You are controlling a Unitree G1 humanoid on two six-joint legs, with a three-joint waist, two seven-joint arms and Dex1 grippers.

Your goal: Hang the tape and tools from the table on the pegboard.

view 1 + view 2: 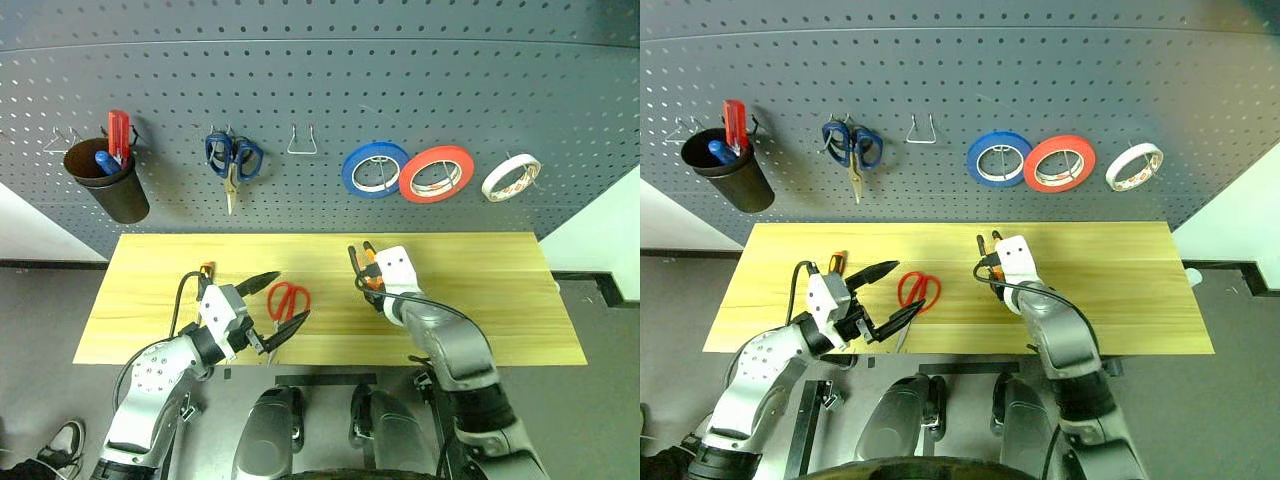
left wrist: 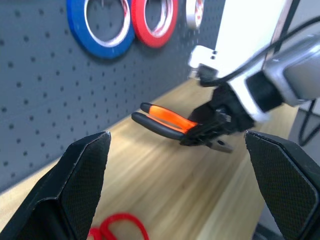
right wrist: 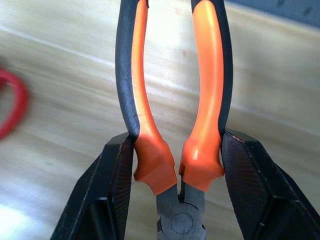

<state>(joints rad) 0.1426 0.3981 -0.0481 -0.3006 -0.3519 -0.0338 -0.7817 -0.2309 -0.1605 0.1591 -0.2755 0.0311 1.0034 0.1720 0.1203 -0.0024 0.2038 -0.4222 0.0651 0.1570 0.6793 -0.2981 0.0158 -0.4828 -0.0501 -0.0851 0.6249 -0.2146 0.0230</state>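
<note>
Pliers (image 1: 364, 268) with orange-and-black handles are in my right gripper (image 1: 366, 272), lifted above the middle of the table (image 1: 500, 290), with the handles pointing toward the pegboard (image 1: 320, 90). In the head views, my left gripper (image 1: 278, 300) hangs over the front part of the table, left of centre, with its two black fingers spread wide and nothing between them. The red-handled scissors (image 1: 288, 298) lie flat on the wood just beside those fingers, a little toward the centre. On the pegboard the cream-white tape (image 1: 511, 177) hangs on a hook at the right end, next to the red-orange roll (image 1: 436, 173) and the blue roll (image 1: 375, 168). The blue-handled scissors (image 1: 233, 160) hang further left, with an empty wire hook (image 1: 301, 142) between them and the blue roll. A dark cup (image 1: 108, 180) with a few items in it hangs near the left end.

In the left wrist view, my two left fingers (image 2: 75, 175) stand far apart. Beyond them I see my right gripper (image 2: 215, 131) holding the pliers (image 2: 165, 120) above the table, apart from the wood, and a part of the red scissors (image 2: 117, 227) low between my fingers.

In the right wrist view, my right fingers (image 3: 112, 190) press from both sides on the orange part of the pliers (image 3: 170, 125) near the pivot. The red scissors (image 3: 10, 107) show at one edge, on the table.
</note>
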